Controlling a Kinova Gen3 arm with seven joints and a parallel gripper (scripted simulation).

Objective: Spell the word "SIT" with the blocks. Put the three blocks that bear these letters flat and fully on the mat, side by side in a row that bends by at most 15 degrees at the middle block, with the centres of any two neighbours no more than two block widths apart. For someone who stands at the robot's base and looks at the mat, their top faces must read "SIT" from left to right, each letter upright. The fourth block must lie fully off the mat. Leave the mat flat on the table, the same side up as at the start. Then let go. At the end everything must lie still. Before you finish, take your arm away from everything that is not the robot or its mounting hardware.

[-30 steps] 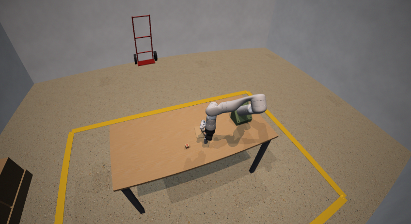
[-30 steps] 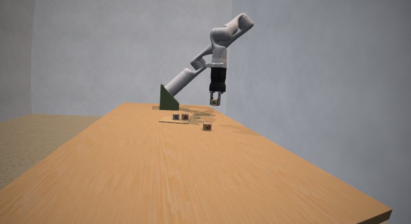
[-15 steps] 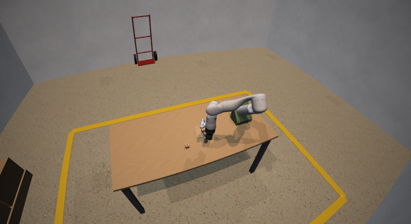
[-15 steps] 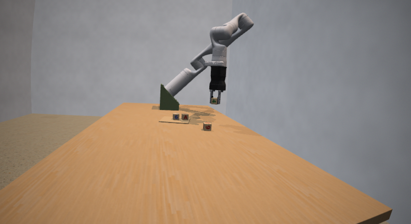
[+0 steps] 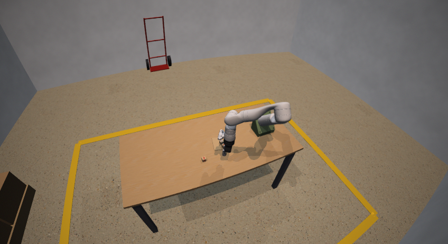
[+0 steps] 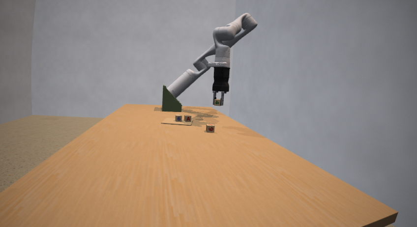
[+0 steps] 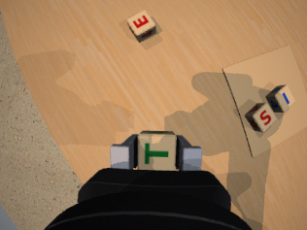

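So my table (image 5: 162, 167) (image 6: 175, 167) (image 7: 97, 82) is wood-look with visible grain, and I've got a thin, pale mat (image 5: 216, 143) (image 6: 169, 122) (image 7: 238, 91) lying flat on it. The E block (image 5: 203, 159) (image 6: 210, 128) (image 7: 142, 25) sits right on the wood, off the mat. My green mount (image 5: 259, 132) (image 6: 170, 102) stands on top too, near one end.

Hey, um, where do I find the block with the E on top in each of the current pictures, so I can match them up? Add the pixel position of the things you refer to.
Top: the E block (image 5: 203, 159) (image 6: 210, 128) (image 7: 142, 25) is just below the picture's centre, slightly left.
Exterior: at the centre, a little below middle height, a red 6 on its side.
Wrist: near the top edge, slightly left of centre, red E showing.
Shared landmark: the thin mat (image 5: 215, 146) (image 6: 169, 122) (image 7: 243, 83).
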